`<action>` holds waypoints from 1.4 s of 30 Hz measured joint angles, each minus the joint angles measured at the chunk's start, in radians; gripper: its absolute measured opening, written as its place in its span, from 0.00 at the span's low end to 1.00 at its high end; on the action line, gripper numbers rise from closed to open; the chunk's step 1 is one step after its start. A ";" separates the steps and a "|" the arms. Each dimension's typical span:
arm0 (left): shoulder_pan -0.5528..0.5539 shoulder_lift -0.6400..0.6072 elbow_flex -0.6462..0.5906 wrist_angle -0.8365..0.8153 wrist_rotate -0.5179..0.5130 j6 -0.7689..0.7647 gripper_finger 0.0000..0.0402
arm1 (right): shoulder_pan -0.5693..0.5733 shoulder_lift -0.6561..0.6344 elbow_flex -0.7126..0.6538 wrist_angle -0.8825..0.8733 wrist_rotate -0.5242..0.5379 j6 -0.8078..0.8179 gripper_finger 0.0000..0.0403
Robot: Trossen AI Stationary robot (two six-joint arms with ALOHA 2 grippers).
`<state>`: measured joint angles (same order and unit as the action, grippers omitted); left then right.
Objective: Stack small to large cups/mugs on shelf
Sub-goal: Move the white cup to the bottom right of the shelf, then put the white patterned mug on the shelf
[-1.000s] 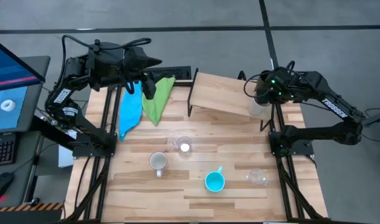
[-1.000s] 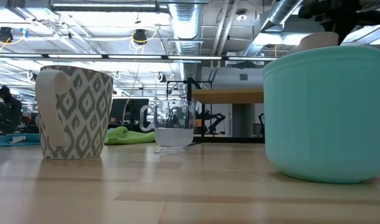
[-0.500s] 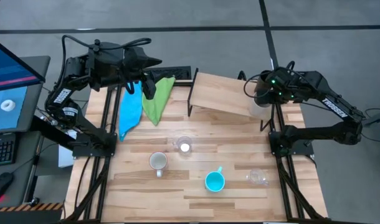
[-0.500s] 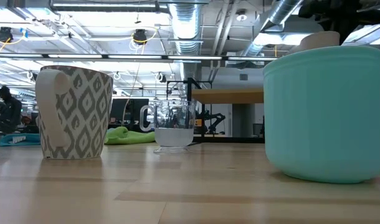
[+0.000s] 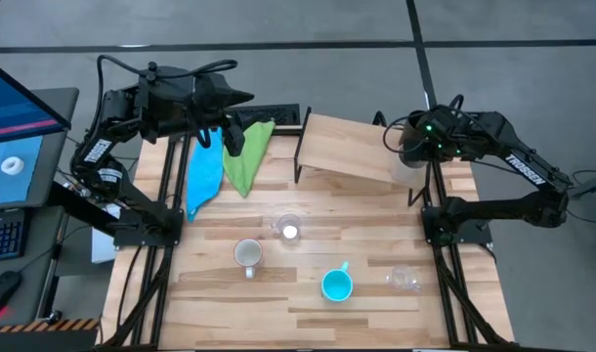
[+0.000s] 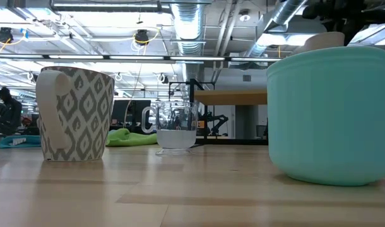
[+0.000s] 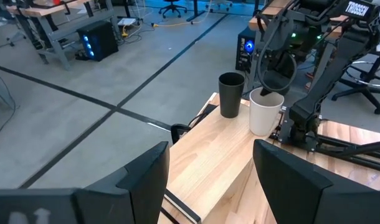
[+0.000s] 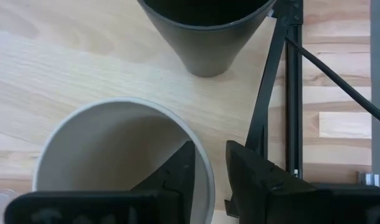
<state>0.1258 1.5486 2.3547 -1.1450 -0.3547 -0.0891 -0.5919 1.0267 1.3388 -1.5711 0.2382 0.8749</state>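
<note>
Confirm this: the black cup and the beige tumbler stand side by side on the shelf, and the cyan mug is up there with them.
Not quite. The black cup and the beige tumbler do stand side by side on the shelf, as the left wrist view shows. The cyan mug, though, stands on the table, near its front edge, as the high view shows.

White "TROSSEN" lettering along the right arm [image 5: 525, 168] in the high view, part of the same lettering atop that arm in the left wrist view, white "TROSSEN" lettering on the left arm too
</note>
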 joint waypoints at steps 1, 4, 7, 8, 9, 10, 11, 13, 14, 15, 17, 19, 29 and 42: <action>0.000 0.000 0.000 0.000 0.000 0.000 0.56 | 0.000 0.000 0.000 0.000 0.002 0.000 0.28; 0.000 0.000 0.000 0.000 0.000 0.001 0.56 | 0.000 0.000 0.000 0.000 0.003 0.000 0.27; 0.000 0.000 0.000 0.000 0.000 0.001 0.56 | 0.000 0.000 0.000 0.000 0.009 0.007 0.27; 0.000 0.000 0.000 0.000 0.000 0.001 0.56 | 0.000 0.000 0.000 0.000 0.012 0.008 0.27; 0.000 0.000 0.000 0.000 0.000 0.001 0.56 | 0.000 0.000 0.000 0.000 0.014 0.008 0.27; 0.000 0.000 0.000 0.000 0.000 0.001 0.56 | 0.000 0.000 0.000 0.000 0.014 0.008 0.27; 0.000 0.000 0.000 0.000 0.000 0.001 0.56 | 0.000 0.000 0.000 0.000 0.014 0.010 0.27; 0.000 0.000 0.000 0.000 0.000 0.002 0.56 | 0.000 0.000 0.001 0.000 0.016 0.016 0.27; 0.000 0.000 0.000 0.000 0.000 0.001 0.56 | 0.000 0.000 0.001 0.000 0.021 0.016 0.27; 0.000 0.000 0.000 0.000 0.000 0.001 0.56 | 0.000 0.000 0.001 0.000 0.025 0.016 0.27; 0.000 0.000 0.000 0.000 0.000 0.001 0.56 | 0.000 0.000 0.001 0.000 0.026 0.016 0.27; 0.000 0.000 0.000 0.001 0.000 0.001 0.56 | 0.000 0.000 0.001 0.000 0.026 0.016 0.27; 0.000 0.000 0.000 0.001 0.000 0.000 0.56 | 0.000 0.000 0.001 0.000 0.037 0.015 0.27; 0.000 0.000 0.000 0.001 0.000 0.000 0.56 | 0.000 0.000 0.001 0.000 0.054 0.015 0.43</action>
<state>0.1257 1.5486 2.3547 -1.1442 -0.3550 -0.0891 -0.5919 1.0264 1.3396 -1.5711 0.2925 0.8902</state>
